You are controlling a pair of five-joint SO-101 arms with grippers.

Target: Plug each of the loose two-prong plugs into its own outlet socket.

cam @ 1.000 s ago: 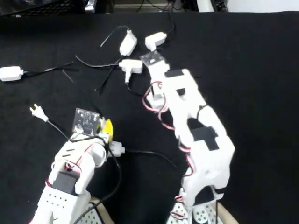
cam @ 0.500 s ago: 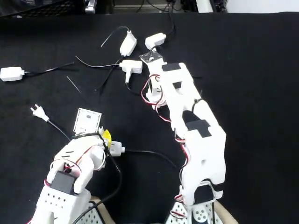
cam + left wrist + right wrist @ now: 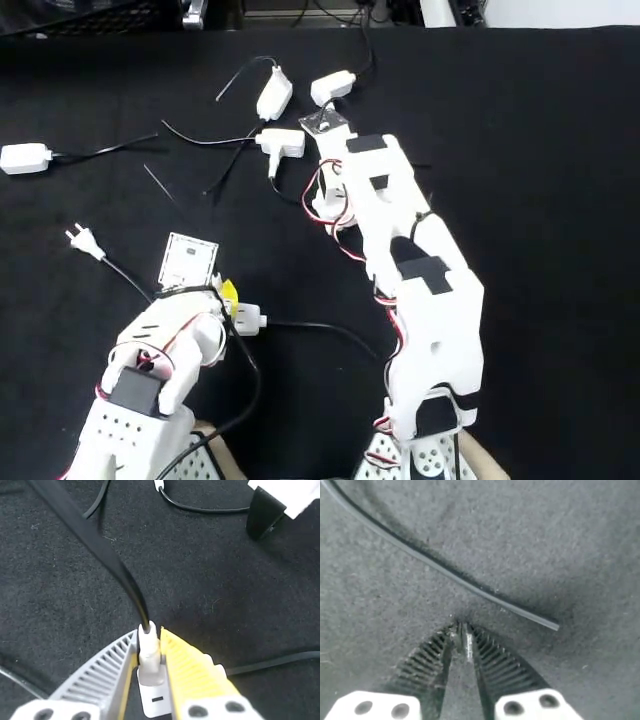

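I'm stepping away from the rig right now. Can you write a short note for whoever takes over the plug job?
Left gripper: shut on a white connector with a black cord, low over the mat near its own arm's base.
Right gripper: fingertips together at the mat beside a thin black cable, out among three white blocks at the far centre.
Loose two-prong plug lies on the left. A fourth white block sits at the far left edge.
Done: one plug looks seated in a white block at the far centre.
Left: every plug still loose needs seating in its own socket.
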